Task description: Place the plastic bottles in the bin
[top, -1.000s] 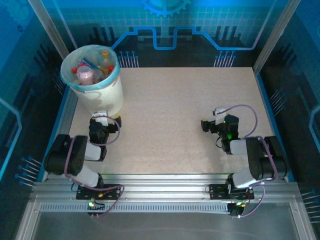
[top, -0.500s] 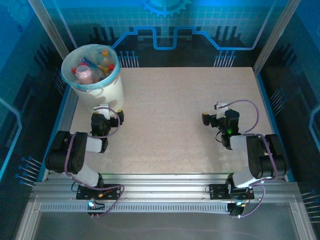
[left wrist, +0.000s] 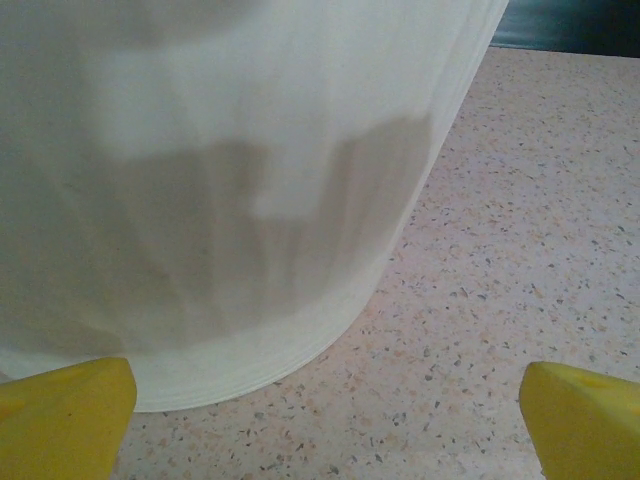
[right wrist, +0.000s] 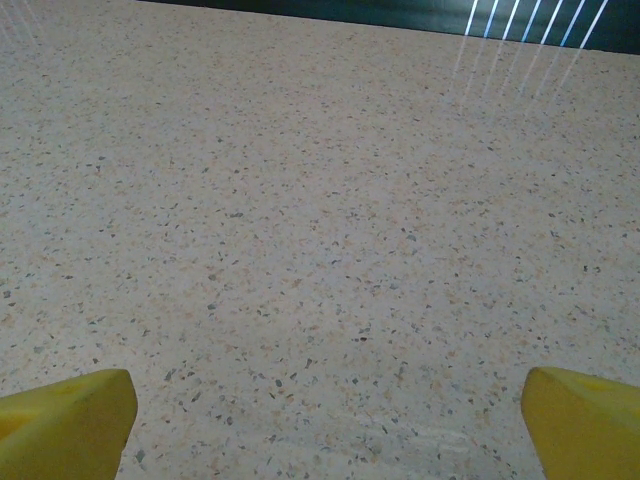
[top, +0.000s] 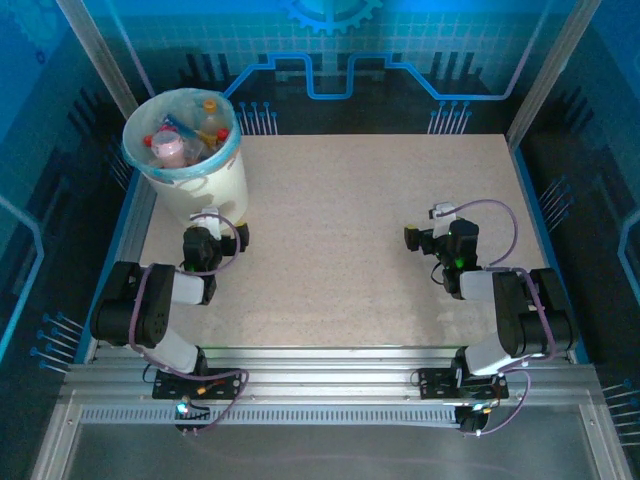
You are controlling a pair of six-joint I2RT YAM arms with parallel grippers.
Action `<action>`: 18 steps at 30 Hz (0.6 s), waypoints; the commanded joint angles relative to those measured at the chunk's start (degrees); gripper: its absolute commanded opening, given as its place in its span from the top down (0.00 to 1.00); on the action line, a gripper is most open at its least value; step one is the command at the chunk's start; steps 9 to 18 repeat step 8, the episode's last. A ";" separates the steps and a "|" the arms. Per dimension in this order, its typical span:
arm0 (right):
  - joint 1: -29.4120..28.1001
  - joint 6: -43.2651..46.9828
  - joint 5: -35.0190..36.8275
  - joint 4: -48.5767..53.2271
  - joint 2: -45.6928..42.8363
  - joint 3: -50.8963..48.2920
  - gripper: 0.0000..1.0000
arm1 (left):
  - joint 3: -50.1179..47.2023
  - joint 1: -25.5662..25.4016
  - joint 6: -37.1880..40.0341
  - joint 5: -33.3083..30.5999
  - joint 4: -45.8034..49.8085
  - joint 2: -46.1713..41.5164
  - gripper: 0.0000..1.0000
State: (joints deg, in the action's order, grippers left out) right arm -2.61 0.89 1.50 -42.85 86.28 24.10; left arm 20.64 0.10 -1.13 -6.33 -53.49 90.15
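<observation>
The bin (top: 205,190), a round white bucket with a light-blue liner over its rim, stands at the table's far left. Several plastic bottles (top: 183,140) lie piled inside it, among them a pink one and clear ones with red caps. My left gripper (top: 222,226) is open just in front of the bin's base, and its yellow fingertips (left wrist: 62,414) stand wide apart with nothing between them. The bin's white wall (left wrist: 230,180) looms close ahead in the left wrist view. My right gripper (top: 425,230) rests open over bare table at the right, its fingertips (right wrist: 66,420) wide apart and empty.
The speckled beige tabletop (top: 350,230) stretches between the two arms. Metal frame posts (top: 100,60) rise at the far corners. The table's dark far edge (right wrist: 400,15) lies well beyond the right gripper.
The left gripper has moved forward, closer to the bin's base. The right gripper has shifted slightly away from its arm's base. Both have stayed open.
</observation>
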 commanded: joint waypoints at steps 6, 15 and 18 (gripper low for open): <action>-0.46 -0.52 1.12 -0.48 0.03 0.69 0.00 | 1.17 -0.36 1.12 1.41 0.25 -1.11 0.01; -0.46 -0.49 1.14 -0.48 0.03 0.67 0.00 | 1.09 -0.42 1.28 1.25 0.08 -1.12 0.01; -0.46 -0.49 1.14 -0.48 0.03 0.67 0.00 | 1.09 -0.42 1.28 1.25 0.08 -1.12 0.01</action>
